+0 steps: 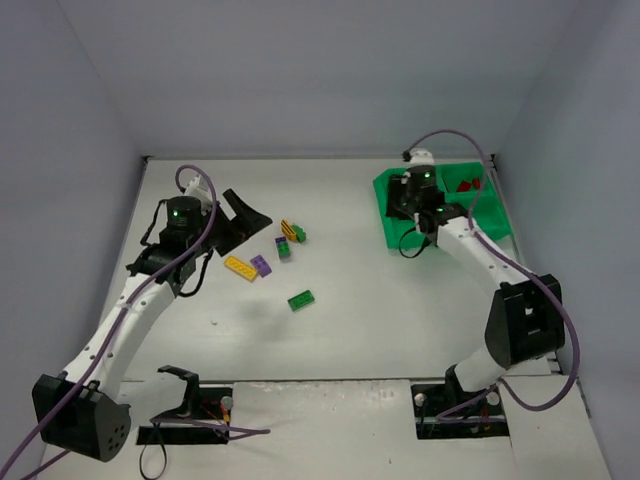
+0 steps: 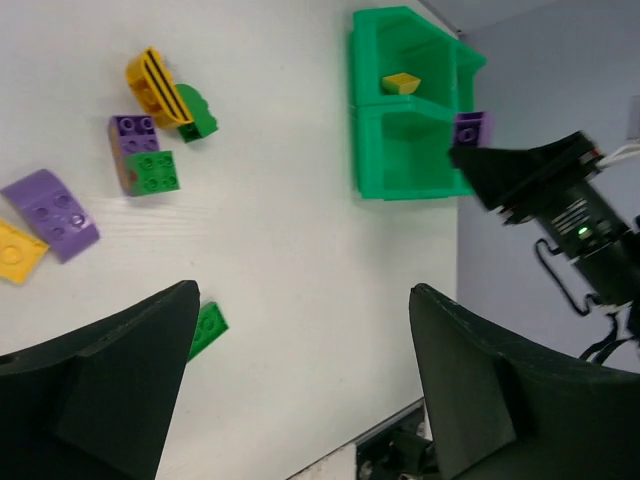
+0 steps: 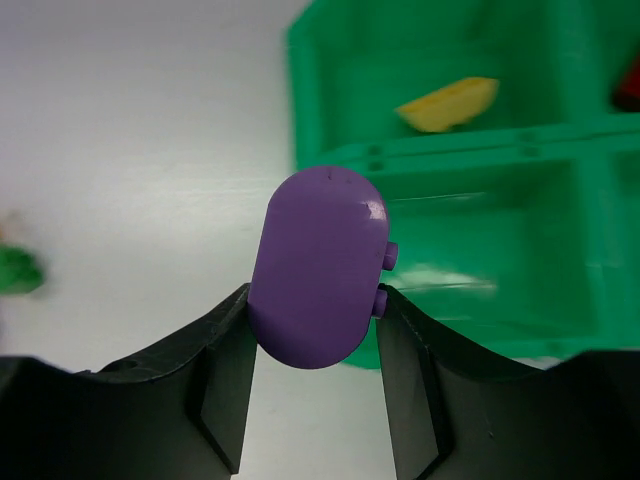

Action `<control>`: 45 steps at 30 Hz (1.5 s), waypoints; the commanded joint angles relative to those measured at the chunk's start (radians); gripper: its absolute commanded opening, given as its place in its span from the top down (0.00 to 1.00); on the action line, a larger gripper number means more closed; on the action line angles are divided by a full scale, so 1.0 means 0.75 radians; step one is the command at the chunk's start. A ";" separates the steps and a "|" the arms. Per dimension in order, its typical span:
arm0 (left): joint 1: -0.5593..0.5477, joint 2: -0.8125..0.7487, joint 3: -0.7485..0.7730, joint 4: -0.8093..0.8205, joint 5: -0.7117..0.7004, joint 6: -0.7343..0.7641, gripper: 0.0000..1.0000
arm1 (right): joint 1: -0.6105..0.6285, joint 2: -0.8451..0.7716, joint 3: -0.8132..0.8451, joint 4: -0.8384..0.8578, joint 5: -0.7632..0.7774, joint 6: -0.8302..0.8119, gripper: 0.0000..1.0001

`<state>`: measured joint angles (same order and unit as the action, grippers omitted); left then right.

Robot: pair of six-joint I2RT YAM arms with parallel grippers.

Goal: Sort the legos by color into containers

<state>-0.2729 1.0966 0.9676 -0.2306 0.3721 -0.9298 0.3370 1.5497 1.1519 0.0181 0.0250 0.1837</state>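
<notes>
A: Left gripper (image 2: 300, 400)?

B: We see its jaws spread wide with nothing between them, hanging above the table (image 1: 380, 320) by the loose bricks.

A: Right gripper (image 3: 312, 305)?

B: We see it clamped on a rounded purple brick (image 3: 320, 265), pinched at the sides. The brick is off the table, right at the tray (image 1: 384, 205). We cannot tell which compartment it is over.

A: Tray contents?

B: We count four compartments, two by two. There is one yellow piece (image 3: 450, 103) in the far-left one. The red pieces (image 1: 467, 185) in the far-right one are too small for us to count.

A: Loose ones, left to right?

B: We count seven on the table:
- a flat yellow brick (image 2: 15, 250)
- a curved purple brick (image 2: 50, 213) just beside it
- a square purple brick (image 2: 133, 135) touching a square green brick (image 2: 153, 172)
- a striped yellow brick (image 2: 152, 82) touching a dark green brick (image 2: 197, 112)
- a lone green brick (image 2: 207, 330), apart from the rest and partly hidden behind a left finger

A: Totals?

B: We get two yellow, two purple and three green loose, plus the one purple that is gripped.
</notes>
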 commanded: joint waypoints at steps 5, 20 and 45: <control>0.002 -0.116 0.054 -0.216 -0.130 0.268 0.20 | -0.426 -0.058 0.059 -0.018 0.239 0.029 1.00; 0.002 -0.243 0.002 -0.275 -0.167 0.328 0.19 | -0.674 0.386 0.354 -0.092 0.151 0.025 0.83; 0.002 -0.216 0.045 -0.396 -0.273 0.299 0.19 | -0.247 -0.017 0.317 -0.149 -0.088 -0.071 0.59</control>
<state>-0.2729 0.9371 0.9684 -0.5228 0.2054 -0.7074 0.0475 1.6020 1.3693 -0.1028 0.0383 0.1707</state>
